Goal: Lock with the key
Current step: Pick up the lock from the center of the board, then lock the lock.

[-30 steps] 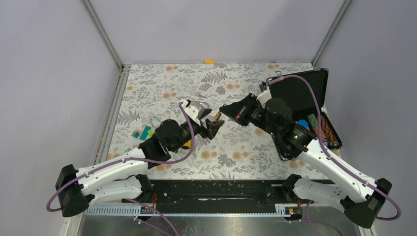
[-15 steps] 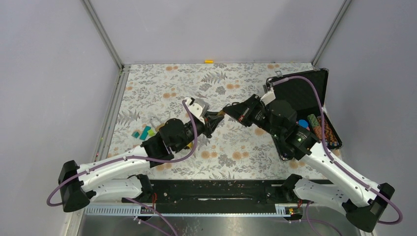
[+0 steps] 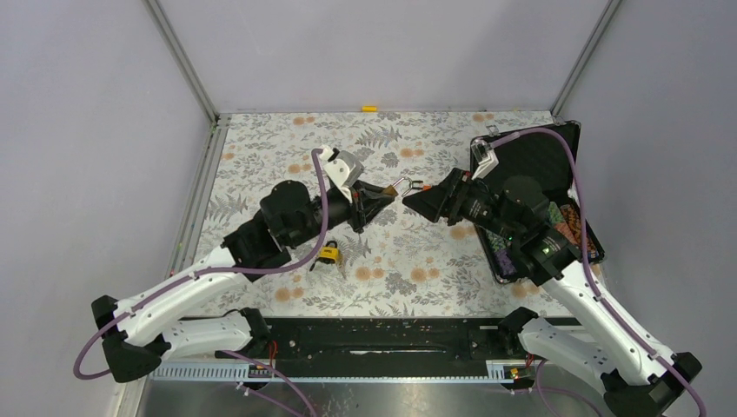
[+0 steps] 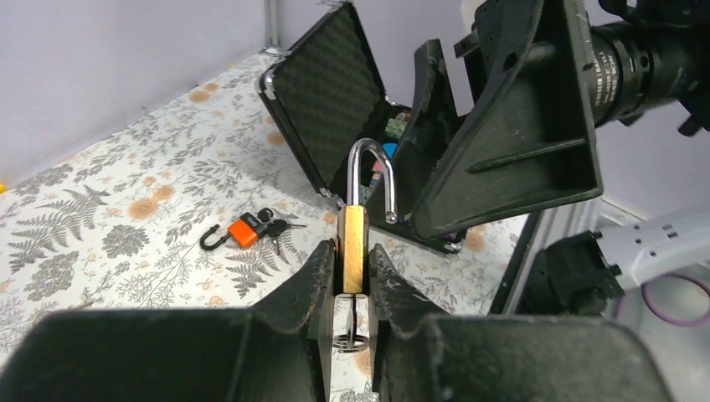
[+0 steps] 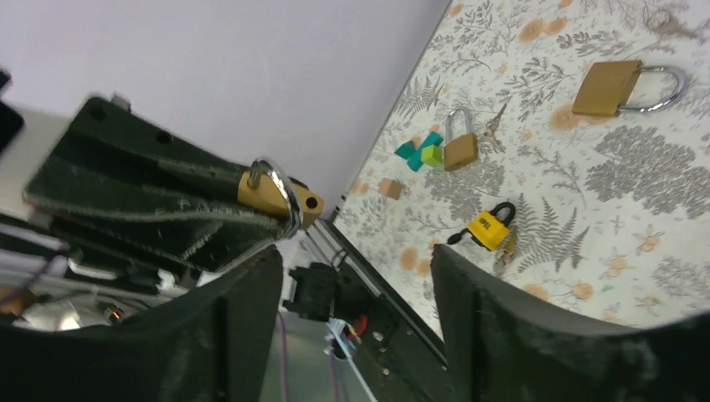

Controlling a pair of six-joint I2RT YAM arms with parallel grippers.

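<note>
right gripper [image 5: 356, 260] jaws apart at 6 o'clock, left gripper [image 5: 264, 211] clamping brass padlock [image 5: 280, 199] at 9 o'clock, shackle open, yellow padlock [image 5: 490, 228] near centre, larger padlock [image 5: 609, 86] at 1 o'clock

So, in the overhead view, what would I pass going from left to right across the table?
Yellow padlock → left gripper, clamping the brass padlock → right gripper, open → black case.

Left arm [image 3: 174, 295] and right arm [image 3: 600, 313] white-shelled, black joints [image 3: 291, 217], purple cables [image 3: 325, 204], matte black wedge-shaped pincer fingers [image 4: 519, 142]
</note>
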